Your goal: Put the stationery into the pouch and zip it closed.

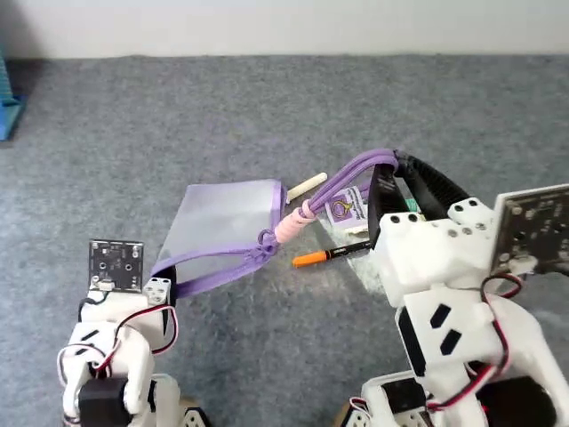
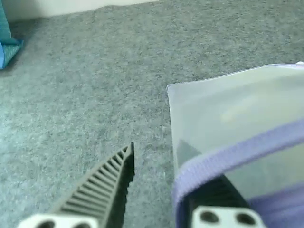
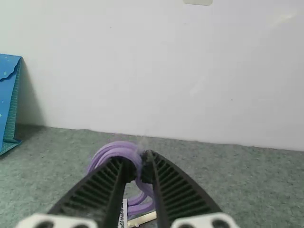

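The translucent purple pouch (image 1: 222,222) lies mid-table, its zip edge toward the arms and a pink zip pull (image 1: 289,228) at its right end. My right gripper (image 1: 391,167) (image 3: 137,164) is shut on the pouch's purple strap (image 3: 116,152), holding it up off the carpet. My left gripper (image 1: 169,286) (image 2: 156,159) is open at the pouch's near left corner; the purple edge (image 2: 223,159) lies over one finger. An orange pen (image 1: 327,255), a cream stick (image 1: 307,185) and a small printed card (image 1: 347,210) lie beside the pouch's right end.
Grey carpet (image 1: 267,107) covers the table. A blue object (image 1: 7,107) (image 2: 7,40) (image 3: 8,104) stands at the far left edge. A white wall (image 3: 190,66) backs the table.
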